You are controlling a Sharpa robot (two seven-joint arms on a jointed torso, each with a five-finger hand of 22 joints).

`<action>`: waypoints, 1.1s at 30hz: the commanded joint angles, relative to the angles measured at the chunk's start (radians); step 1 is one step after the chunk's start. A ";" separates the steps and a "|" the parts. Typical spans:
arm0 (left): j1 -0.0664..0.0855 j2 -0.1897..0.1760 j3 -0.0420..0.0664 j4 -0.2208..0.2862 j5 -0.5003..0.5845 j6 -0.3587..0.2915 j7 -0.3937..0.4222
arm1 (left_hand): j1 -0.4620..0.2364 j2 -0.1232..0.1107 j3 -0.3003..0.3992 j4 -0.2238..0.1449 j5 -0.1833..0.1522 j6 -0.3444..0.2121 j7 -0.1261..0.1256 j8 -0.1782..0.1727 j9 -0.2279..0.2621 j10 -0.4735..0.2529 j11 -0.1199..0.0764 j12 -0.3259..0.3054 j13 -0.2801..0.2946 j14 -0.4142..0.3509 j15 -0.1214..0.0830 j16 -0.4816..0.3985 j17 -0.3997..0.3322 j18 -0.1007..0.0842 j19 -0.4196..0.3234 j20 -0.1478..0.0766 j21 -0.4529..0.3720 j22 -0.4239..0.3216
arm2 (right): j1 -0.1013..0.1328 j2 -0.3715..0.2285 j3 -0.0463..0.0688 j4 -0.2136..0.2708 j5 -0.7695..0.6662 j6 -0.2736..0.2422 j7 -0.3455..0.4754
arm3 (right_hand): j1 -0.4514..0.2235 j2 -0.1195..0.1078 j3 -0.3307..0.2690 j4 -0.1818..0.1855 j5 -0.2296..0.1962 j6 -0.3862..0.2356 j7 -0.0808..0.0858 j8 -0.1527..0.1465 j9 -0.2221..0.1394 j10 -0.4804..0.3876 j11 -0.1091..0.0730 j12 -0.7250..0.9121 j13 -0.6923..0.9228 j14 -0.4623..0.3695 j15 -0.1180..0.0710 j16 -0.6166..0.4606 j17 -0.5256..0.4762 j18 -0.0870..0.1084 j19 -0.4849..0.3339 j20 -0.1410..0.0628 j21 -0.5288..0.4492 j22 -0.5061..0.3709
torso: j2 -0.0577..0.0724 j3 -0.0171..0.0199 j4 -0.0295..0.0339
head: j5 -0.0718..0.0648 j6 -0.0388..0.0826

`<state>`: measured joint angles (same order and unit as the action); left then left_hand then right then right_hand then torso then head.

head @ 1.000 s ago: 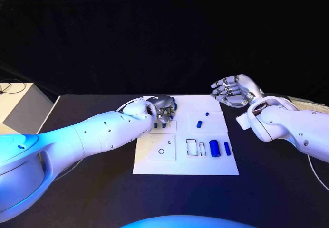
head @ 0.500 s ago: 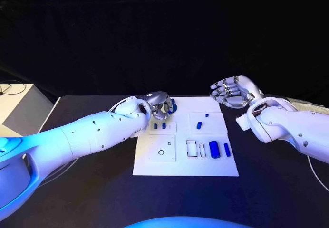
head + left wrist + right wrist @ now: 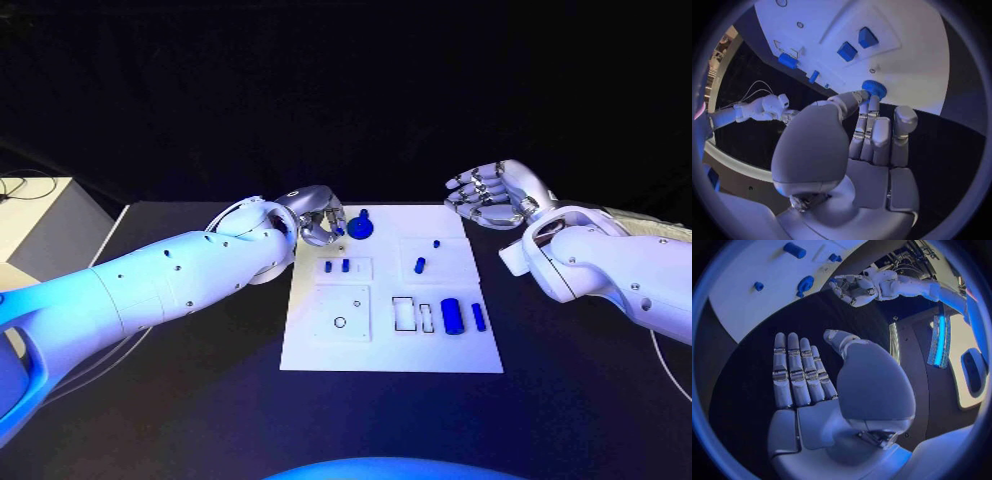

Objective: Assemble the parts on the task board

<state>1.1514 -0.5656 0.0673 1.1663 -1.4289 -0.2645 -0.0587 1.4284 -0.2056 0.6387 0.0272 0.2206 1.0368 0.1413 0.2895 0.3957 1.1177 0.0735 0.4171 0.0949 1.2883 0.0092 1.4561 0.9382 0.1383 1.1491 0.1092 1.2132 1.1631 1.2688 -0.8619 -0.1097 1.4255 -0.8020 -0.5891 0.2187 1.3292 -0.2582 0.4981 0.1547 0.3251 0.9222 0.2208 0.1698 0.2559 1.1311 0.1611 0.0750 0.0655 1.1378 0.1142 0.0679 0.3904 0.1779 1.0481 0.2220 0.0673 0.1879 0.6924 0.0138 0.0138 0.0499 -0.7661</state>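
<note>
Black counter [image 3: 173, 400]: carries the white rectangular task board [image 3: 392, 355] at centre.

Change over the last second: the left hand [image 3: 317, 218] has drawn back off the board's far-left corner toward 10 o'clock, uncovering the round blue knob-like part [image 3: 359, 226] there. In the head view the knob now lies at the board's 11 o'clock corner, just beside the fingers. Judgement: a small blue part has just been picked up and is still to be placed, with the other parts left to do.

Left hand pose: in the left wrist view the fingers [image 3: 873, 135] are straight and close together, tips pinching a small blue part, not the knob.

Right hand [image 3: 492, 195]: unchanged, hovering off the board's far-right corner at 1 o'clock, holding nothing; the right wrist view shows its fingers extended side by side.

Smaller blue parts: large cylinder [image 3: 451, 313] at 4 o'clock with a slim bar beside it; two small pegs [image 3: 336, 266] left of centre; two short pegs [image 3: 420, 264] right of centre.
</note>
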 commanded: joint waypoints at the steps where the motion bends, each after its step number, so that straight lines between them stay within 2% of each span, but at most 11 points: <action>1: 0.000 -0.002 0.002 -0.003 0.011 0.063 -0.014 | -0.009 0.000 -0.004 -0.002 0.002 0.006 -0.002 0.003 0.006 0.006 0.000 -0.005 0.001 0.005 0.002 0.004 -0.002 -0.009 0.002 0.003 -0.001 -0.001 | 0.000 0.000 0.000 0.001 -0.003 0.012 0.013 | 0.009 0.005 -0.002 -0.004 0.007 0.003 0.004 -0.005 -0.001 -0.008 -0.001 0.001 -0.001 -0.005 -0.001 0.001 -0.003 0.006 -0.002 0.001 -0.001 -0.004 | 0.002 0.0003 -0.0014 | 0.002 0.000; 10: 0.000 0.004 0.002 -0.022 -0.002 0.103 -0.030 | -0.010 0.000 -0.004 -0.002 0.002 0.006 -0.002 0.003 0.006 0.007 0.000 -0.006 0.001 0.006 0.002 0.004 0.000 -0.010 0.002 0.003 -0.001 0.000 | 0.000 0.001 0.000 0.000 -0.003 0.011 0.014 | 0.009 0.005 -0.002 -0.004 0.007 0.003 0.004 -0.005 -0.001 -0.008 -0.001 0.001 -0.001 -0.005 -0.001 0.001 -0.003 0.006 -0.002 0.001 -0.001 -0.004 | 0.002 0.0015 -0.0039 | 0.006 -0.003; 19: -0.002 0.020 -0.001 -0.039 -0.010 0.108 -0.035 | -0.011 0.001 -0.004 -0.002 0.002 0.007 -0.002 0.002 0.007 0.008 0.000 -0.008 0.001 0.005 0.002 0.003 -0.002 -0.010 0.002 0.003 -0.001 0.000 | 0.000 0.001 0.000 0.001 -0.003 0.011 0.014 | 0.009 0.005 -0.002 -0.004 0.007 0.003 0.004 -0.005 -0.001 -0.008 -0.001 0.001 -0.001 -0.005 -0.001 0.001 -0.003 0.006 -0.002 0.001 -0.001 -0.004 | 0.003 0.0017 -0.0039 | 0.006 -0.004; 33: -0.003 0.029 -0.003 -0.034 -0.008 0.134 -0.038 | -0.012 0.002 -0.005 -0.001 0.002 0.007 -0.002 0.002 0.007 0.010 0.000 -0.011 0.002 0.005 0.002 0.003 -0.001 -0.010 0.002 0.003 -0.001 -0.001 | 0.000 0.002 0.000 0.000 -0.003 0.010 0.014 | 0.009 0.005 -0.002 -0.004 0.007 0.003 0.004 -0.005 -0.001 -0.008 -0.001 0.001 -0.001 -0.005 -0.001 0.001 -0.003 0.006 -0.002 0.001 -0.001 -0.004 | 0.002 0.0012 -0.0032 | 0.005 -0.005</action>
<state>1.1483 -0.5390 0.0643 1.1291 -1.4324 -0.1564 -0.0937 1.4232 -0.2086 0.6387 0.0272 0.2205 1.0347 0.1396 0.2881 0.3958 1.1176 0.0737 0.4123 0.0950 1.2882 0.0093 1.4560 0.9373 0.1384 1.1490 0.1092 1.2131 1.1630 1.2686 -0.8602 -0.1099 1.4246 -0.8019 -0.5891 0.2197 1.3292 -0.2582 0.4981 0.1547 0.3290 0.9221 0.2207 0.1698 0.2559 1.1315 0.1615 0.0750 0.0655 1.1378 0.1142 0.0678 0.3884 0.1779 1.0481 0.2220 0.0673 0.1846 0.6950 0.0152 0.0103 0.0546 -0.7714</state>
